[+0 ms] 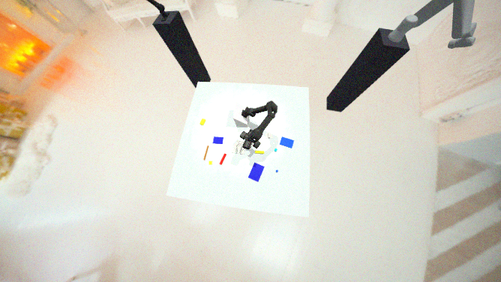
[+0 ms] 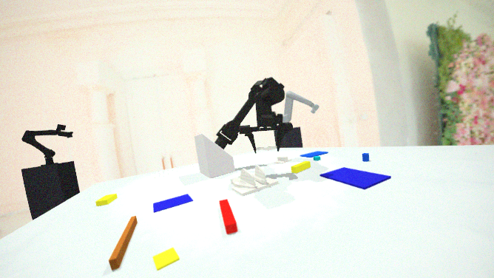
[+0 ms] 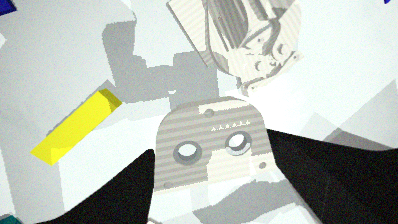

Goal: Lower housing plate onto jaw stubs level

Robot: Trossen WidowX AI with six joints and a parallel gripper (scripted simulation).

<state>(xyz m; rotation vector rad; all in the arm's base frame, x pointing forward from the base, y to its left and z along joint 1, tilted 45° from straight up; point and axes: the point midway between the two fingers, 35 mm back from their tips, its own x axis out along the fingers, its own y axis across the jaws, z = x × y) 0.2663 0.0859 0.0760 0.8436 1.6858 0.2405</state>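
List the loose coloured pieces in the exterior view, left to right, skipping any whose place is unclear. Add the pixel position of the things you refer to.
Yellow block (image 1: pixel 202 121) (image 2: pixel 106 199) → orange stick (image 1: pixel 206 153) (image 2: pixel 123 242) → red bar (image 1: pixel 223 159) (image 2: pixel 228 217) → teal cube (image 1: pixel 276 150) (image 2: pixel 316 158) → small blue cube (image 1: pixel 277 171) (image 2: pixel 365 157)

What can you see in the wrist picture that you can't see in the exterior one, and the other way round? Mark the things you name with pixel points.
Only the wrist view shows two round holes through the housing plate, whose face is turned to the camera.

Only the exterior view shows the red bar (image 2: pixel 228 217) and the orange stick (image 2: pixel 123 242).

Both show the gripper (image 2: pixel 267 151) (image 3: pixel 208 144) shut on the housing plate (image 2: pixel 267 148) (image 3: pixel 192 172), and the yellow bar (image 2: pixel 301 167) (image 3: pixel 75 129).
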